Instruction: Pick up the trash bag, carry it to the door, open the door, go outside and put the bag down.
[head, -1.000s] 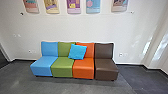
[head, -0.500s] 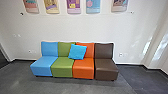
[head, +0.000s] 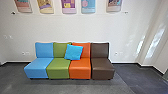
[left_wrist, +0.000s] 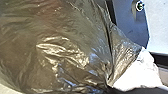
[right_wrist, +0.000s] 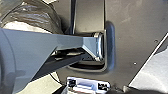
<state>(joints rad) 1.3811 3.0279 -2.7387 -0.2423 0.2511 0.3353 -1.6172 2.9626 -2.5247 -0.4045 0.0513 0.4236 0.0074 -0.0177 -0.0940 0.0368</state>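
Has the trash bag (left_wrist: 62, 50) close at the left wrist, nearer that arm, with creases running to a gather; can't tell either pincer's state or the bag's long axis; faces a sofa (head: 101, 71), centre frame

From high up, the head view faces forward and down at far seats (head: 58, 63); both wrist views look from close by, probably sharing the trash bag (left_wrist: 62, 47), the right facing the robot's plate (right_wrist: 132, 47).

Your robot's jointed bar (right_wrist: 35, 50) is smooth blue-grey, with a bright silvery ring (right_wrist: 100, 47) at its end. You also have a wide dark plate (right_wrist: 135, 32), straight along one edge.
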